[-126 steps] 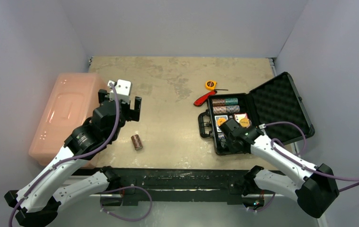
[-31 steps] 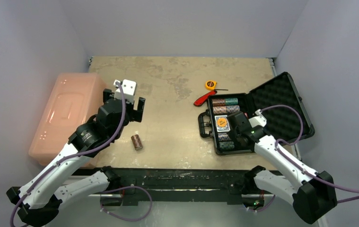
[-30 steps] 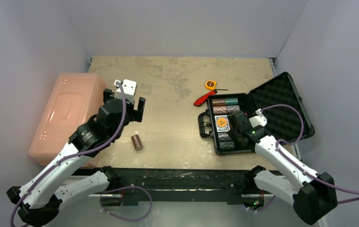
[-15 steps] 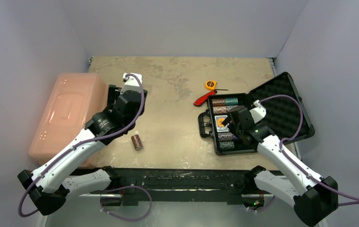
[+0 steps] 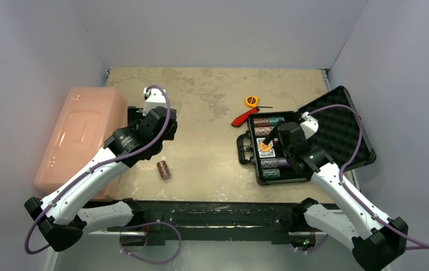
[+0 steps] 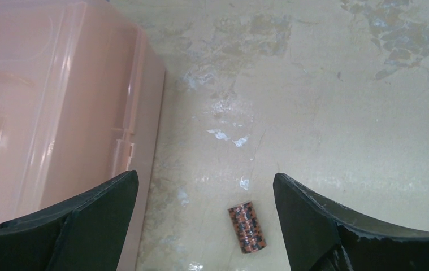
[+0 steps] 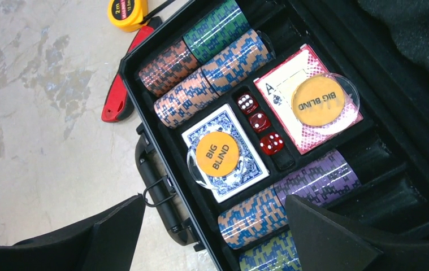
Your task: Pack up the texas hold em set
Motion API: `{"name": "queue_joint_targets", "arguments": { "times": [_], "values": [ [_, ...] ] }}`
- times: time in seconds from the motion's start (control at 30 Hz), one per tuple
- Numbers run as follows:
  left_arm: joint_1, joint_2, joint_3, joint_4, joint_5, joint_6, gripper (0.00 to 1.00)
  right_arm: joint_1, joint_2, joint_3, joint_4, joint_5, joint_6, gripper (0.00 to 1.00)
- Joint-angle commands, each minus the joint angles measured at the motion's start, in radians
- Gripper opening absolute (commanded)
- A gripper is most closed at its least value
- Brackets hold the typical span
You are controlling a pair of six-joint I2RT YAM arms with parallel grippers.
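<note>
Top external view: one pink bin [image 5: 76,135] and one loose chip roll [image 5: 163,169] were seen by the left gripper [image 6: 206,180], jaws apart and empty. At right, two decks [image 7: 243,132], three dice [image 7: 260,121] and two discs [image 7: 217,155] were counted in the open case [image 5: 336,132], under the wide-open right gripper [image 7: 212,197].

From the table's [image 5: 200,93] middle, the pink bin [image 5: 76,135] walls off nine o'clock, the open case [image 5: 336,121] blocks three, the tape measure [image 5: 251,101] and red tool [image 5: 240,119] clutter one, a chip roll [image 5: 163,169] sits at eight, and twelve lies free.
</note>
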Motion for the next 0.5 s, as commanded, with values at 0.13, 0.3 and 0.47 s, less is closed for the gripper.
{"name": "queue_joint_targets", "arguments": {
  "times": [0.13,0.3,0.47],
  "values": [
    [0.065,-0.072,-0.113,-0.122,0.186,-0.272,0.95,0.003,-0.053,0.039,0.053,-0.009,-0.139,0.99],
    [0.118,-0.077,-0.191,-0.127,0.271,-0.333,0.95,0.003,-0.067,0.028,0.064,-0.052,-0.154,0.99],
    [0.174,-0.058,-0.281,-0.071,0.388,-0.373,0.94,0.003,-0.094,0.001,0.108,-0.11,-0.188,0.99]
  ]
}}
